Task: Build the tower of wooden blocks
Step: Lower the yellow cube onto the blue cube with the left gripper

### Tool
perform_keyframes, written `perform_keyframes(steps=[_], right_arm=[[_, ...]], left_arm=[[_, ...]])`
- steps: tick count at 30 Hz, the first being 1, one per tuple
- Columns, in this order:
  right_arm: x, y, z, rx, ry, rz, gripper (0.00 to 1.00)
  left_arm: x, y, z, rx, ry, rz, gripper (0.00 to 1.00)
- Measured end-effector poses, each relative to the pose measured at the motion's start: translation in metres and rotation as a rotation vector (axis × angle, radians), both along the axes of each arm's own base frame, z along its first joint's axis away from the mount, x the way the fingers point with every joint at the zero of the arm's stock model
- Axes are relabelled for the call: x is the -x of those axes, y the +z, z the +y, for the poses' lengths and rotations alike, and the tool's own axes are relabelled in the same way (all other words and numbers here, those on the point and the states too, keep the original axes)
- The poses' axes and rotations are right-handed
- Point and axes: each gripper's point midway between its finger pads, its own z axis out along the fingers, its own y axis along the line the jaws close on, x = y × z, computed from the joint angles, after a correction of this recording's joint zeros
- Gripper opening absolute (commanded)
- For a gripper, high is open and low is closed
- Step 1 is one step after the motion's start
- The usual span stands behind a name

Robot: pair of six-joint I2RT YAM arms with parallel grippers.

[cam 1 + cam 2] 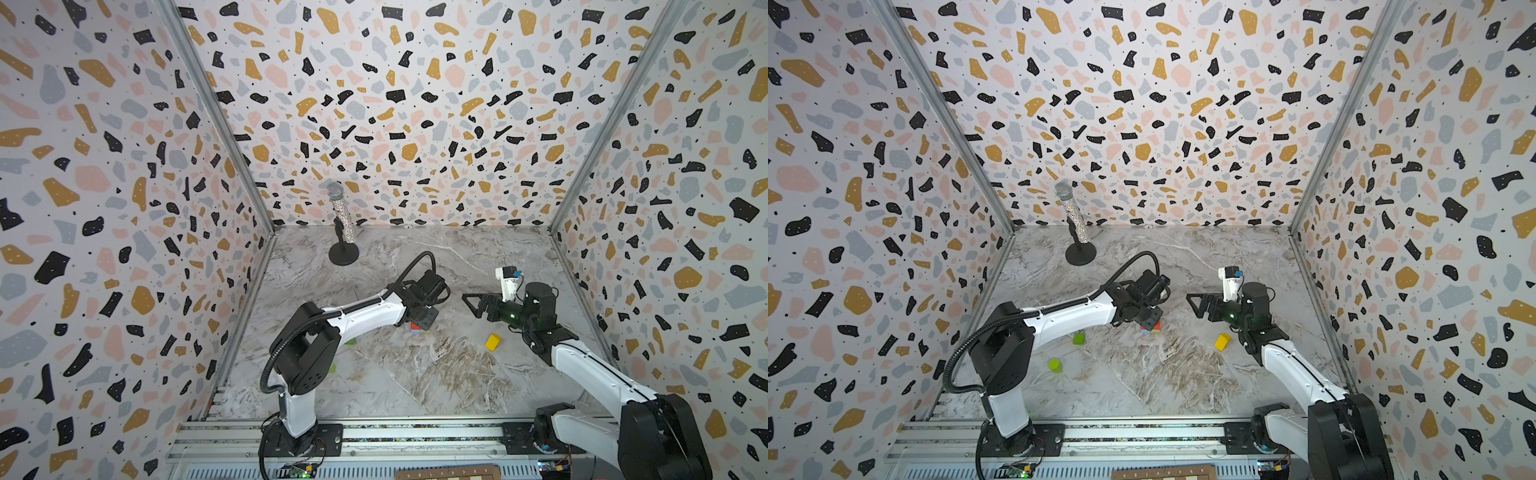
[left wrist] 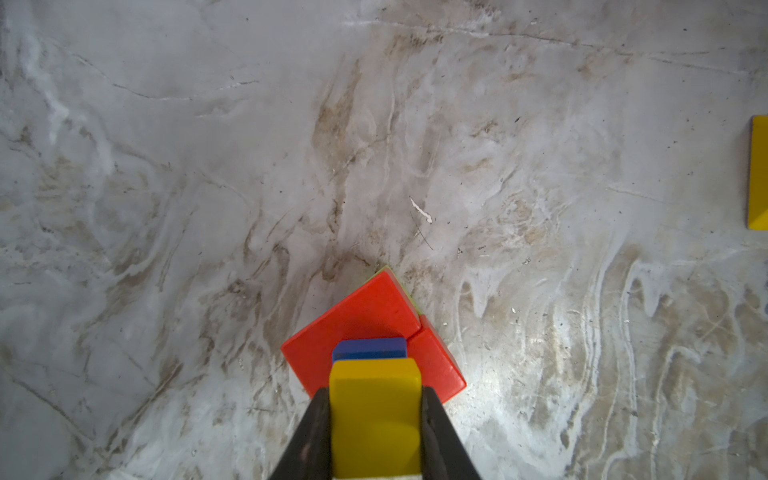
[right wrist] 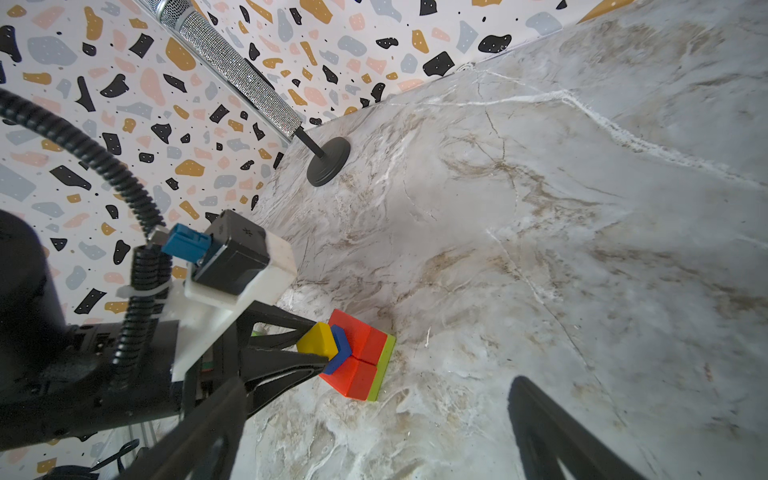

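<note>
L gripper (image 2: 375, 390) clamped on yellow block (image 2: 374, 419), atop tower (image 3: 365, 357) w/ lime base, red layer, blue piece (image 2: 370, 348); contact w/ blue unclear. R gripper (image 1: 1196, 306) jaws apart, empty, just right of tower. Spare yellow block (image 1: 1222, 341) right of tower; green cube (image 1: 1078, 338) and green cylinder (image 1: 1054, 365) left of it.

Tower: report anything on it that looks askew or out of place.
The blue block sits turned diagonally on the red blocks, so its edges are not square with theirs. The yellow block, clamped in the left gripper over it, follows the blue's turn.
</note>
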Motion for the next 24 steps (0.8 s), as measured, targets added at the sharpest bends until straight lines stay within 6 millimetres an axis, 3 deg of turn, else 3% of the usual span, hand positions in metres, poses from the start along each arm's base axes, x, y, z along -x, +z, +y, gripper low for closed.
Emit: perform_keyframes(steps=[24], right_arm=[[0.0008,-0.0011,0.0001,-0.002,0.001,0.005,0.99]], left_arm=[[-0.0054,0.0013,0.0008,0.029,0.029,0.006,0.36]])
